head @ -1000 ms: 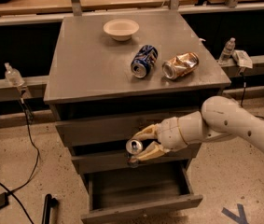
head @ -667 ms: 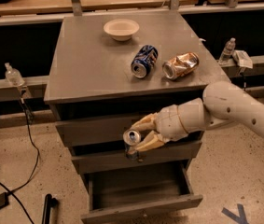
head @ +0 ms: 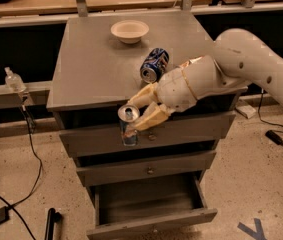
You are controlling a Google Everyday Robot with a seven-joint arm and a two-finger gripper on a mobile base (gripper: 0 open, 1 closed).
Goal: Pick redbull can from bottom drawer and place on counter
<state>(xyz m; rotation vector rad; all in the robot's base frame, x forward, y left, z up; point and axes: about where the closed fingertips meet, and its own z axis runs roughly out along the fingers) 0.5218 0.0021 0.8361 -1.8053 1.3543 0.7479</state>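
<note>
Hand [head: 134, 115]: we see two tan, wedge-shaped fingers [head: 150, 118] pinching the redbull can from either side, one above and one below. It sits just off the counter's front edge, near that edge's middle.
Redbull can [head: 129, 130]: a slim cylinder with a silver top, pull tab facing up, and a blue-and-silver body. We find it upright, held in the air just in front of the counter's front edge, its top about level with that edge. It is not resting on the counter.
Counter [head: 93, 71]: a flat, square, matte grey top.
Bottom drawer [head: 151, 226]: lowest of the three grey drawers under the counter. It is a deep box with a plain front, pulled out, and we see only bare grey inside.
Upper drawers [head: 181, 130]: two flat grey fronts directly under the counter, each with a small round knob, both pushed in.
Arm [head: 261, 64]: smooth, rounded white shell reaching in over the counter's right edge.
Bowl [head: 129, 31]: shallow, round and cream-coloured, on the counter near its back edge.
Blue can [head: 154, 65]: wider and dented, lying on its side on the counter, right of centre, open end toward us.
</note>
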